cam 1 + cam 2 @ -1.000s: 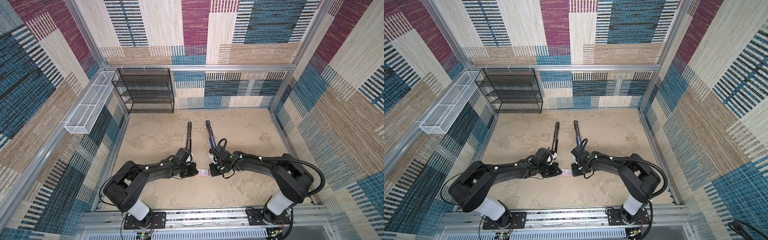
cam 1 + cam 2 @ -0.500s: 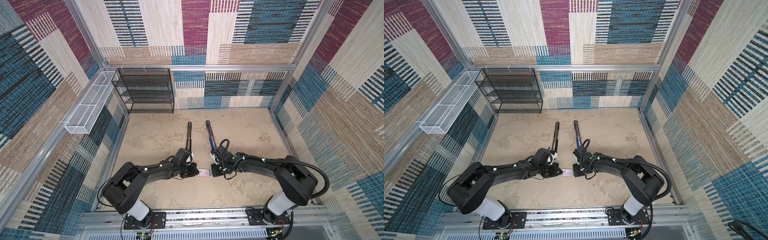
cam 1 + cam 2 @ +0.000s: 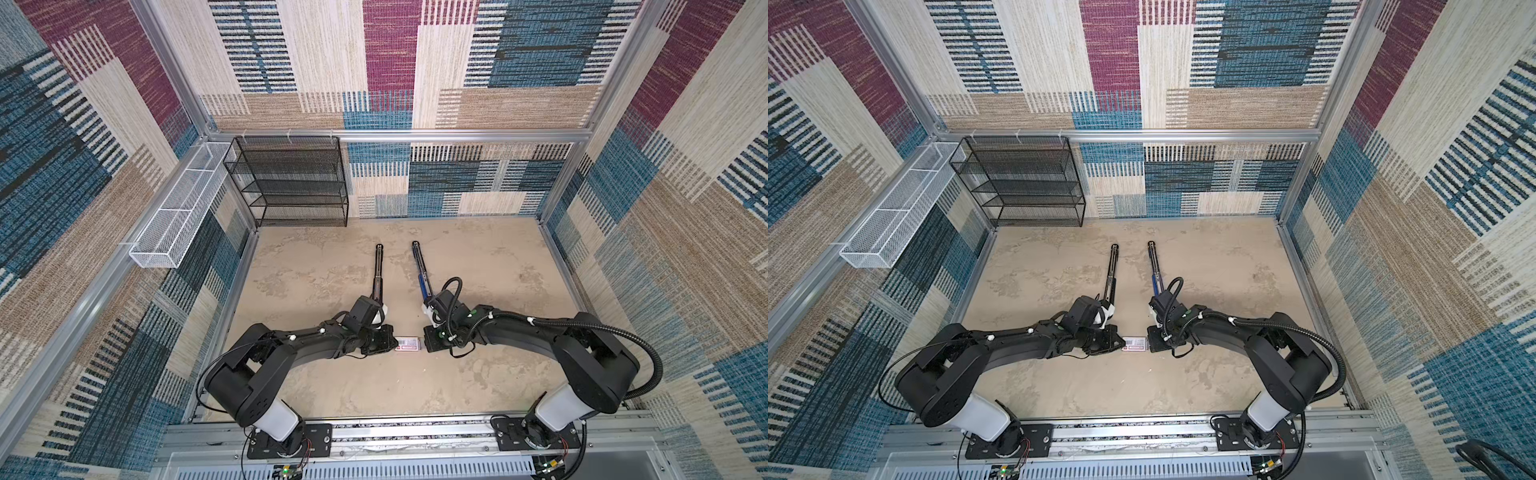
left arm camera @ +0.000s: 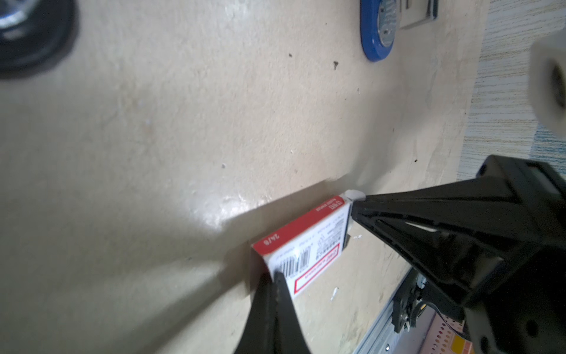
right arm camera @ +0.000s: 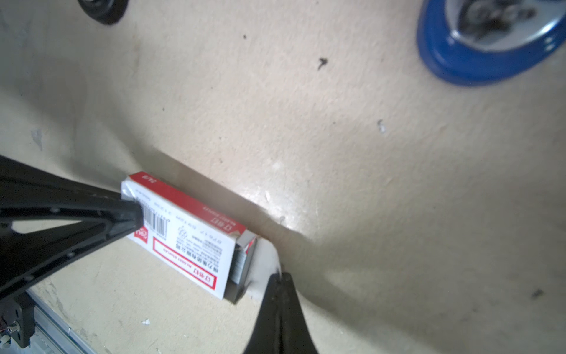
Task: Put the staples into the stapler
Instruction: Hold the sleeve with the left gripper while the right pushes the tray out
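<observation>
Table [image 3: 374, 395] mottled beige, walls [image 3: 390, 62] patchwork carpet. Staples box [image 3: 408, 343] lies flat on table. Left gripper [image 4: 275, 277]: fingers pressed together, tips on box's barcode end. Right gripper [image 5: 280, 277]: fingers pressed together at box's open end, grey staples [image 5: 241, 263] visible inside. Black stapler [image 3: 378, 270] and blue stapler [image 3: 420, 272] lie beyond box.

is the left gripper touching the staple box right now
Touching. The right wrist view shows the tip of the shut left gripper resting on the barcode end of the staple box, with no gap.
</observation>
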